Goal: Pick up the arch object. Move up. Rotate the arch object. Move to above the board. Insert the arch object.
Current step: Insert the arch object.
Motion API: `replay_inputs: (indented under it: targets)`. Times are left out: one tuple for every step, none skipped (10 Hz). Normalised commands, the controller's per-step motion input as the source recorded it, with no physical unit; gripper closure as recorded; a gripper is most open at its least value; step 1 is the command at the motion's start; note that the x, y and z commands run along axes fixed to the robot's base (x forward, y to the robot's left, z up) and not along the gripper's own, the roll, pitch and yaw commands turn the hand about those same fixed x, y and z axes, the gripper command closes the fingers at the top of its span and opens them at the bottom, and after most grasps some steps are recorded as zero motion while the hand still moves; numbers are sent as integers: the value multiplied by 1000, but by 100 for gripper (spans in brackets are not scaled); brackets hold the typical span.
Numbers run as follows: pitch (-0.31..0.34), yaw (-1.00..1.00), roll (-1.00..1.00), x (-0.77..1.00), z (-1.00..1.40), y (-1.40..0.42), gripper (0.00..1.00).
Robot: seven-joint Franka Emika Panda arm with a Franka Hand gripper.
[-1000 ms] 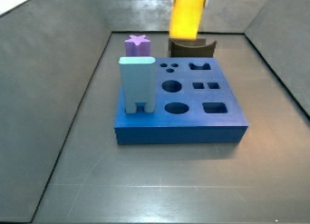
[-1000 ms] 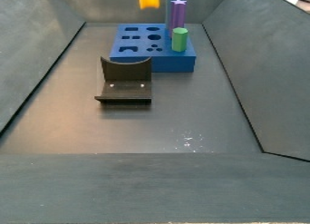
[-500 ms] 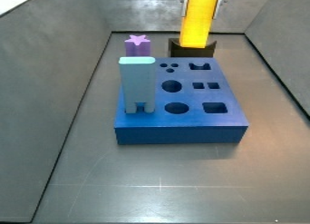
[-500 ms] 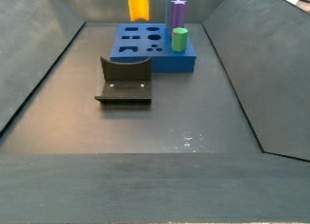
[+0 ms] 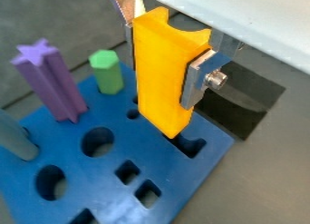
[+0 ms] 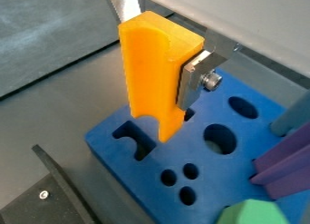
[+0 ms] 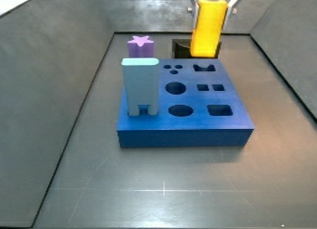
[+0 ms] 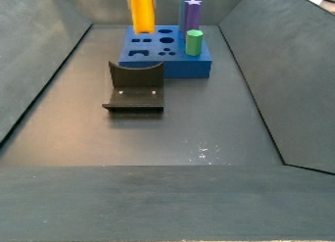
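Two claw (image 5: 164, 51) fingers clamp the upright arch object (image 5: 168, 73), seemingly just above the board (image 5: 206, 169).

The end effector (image 5: 165, 35) now carries the arch object (image 7: 209, 29) lower (nearer the board (image 7: 186, 129)) than a second ago.

Enclosure: dull grey metal floor (image 8: 170, 138) with sloping grey side walls (image 8: 281, 70) on both sides — brushed finish, faint scratches. Back wall (image 7: 155, 10) is lighter, with a mottled sheen. Small bright specks of reflected light on the floor (image 8: 203, 148) towards the near edge — overall lighting even, soft shadows only.
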Motion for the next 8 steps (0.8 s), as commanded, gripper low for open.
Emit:
replay_inputs:
  targets:
    - [-34, -131, 36, 1000, -329, 74, 100]
    - [6, -243, 137, 826, -209, 51, 100]
    - [67, -140, 183, 623, -206, 49, 100]
    - [19, 0, 117, 489, -277, 166, 100]
    - [26, 31, 164, 294, -211, 146, 100]
    - [0, 206, 109, 74, -157, 137, 100]
    - [0, 197, 99, 83, -180, 94, 100]
    - [-57, 374, 0, 0, -200, 89, 100]
